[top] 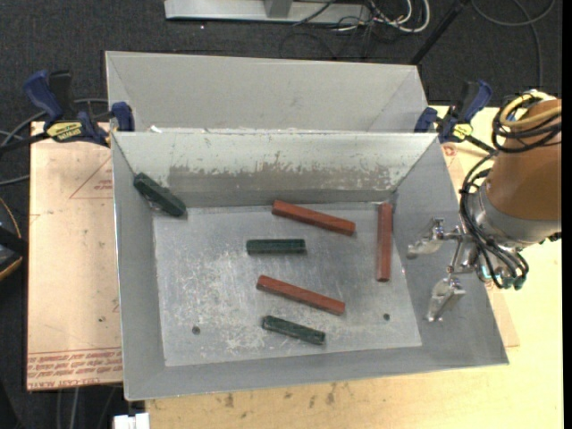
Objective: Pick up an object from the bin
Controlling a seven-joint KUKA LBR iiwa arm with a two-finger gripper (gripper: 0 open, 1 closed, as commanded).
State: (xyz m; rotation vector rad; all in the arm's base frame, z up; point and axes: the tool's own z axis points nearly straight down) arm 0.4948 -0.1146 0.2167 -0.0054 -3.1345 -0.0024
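Note:
My gripper [432, 275] hangs over the bin's right sloping wall with its two metal fingers spread apart and nothing between them. Just left of it, a red-brown bar [384, 241] lies lengthwise along the right edge of the bin floor. Another red-brown bar [313, 218] lies at the back centre, slanting down to the right. A third red-brown bar [300, 295] lies in the middle front.
A dark green bar [275, 247] lies in the middle of the floor. A second dark green bar [293, 330] lies near the front. A third dark green bar [160, 195] leans in the back left corner. The arm stands at the right.

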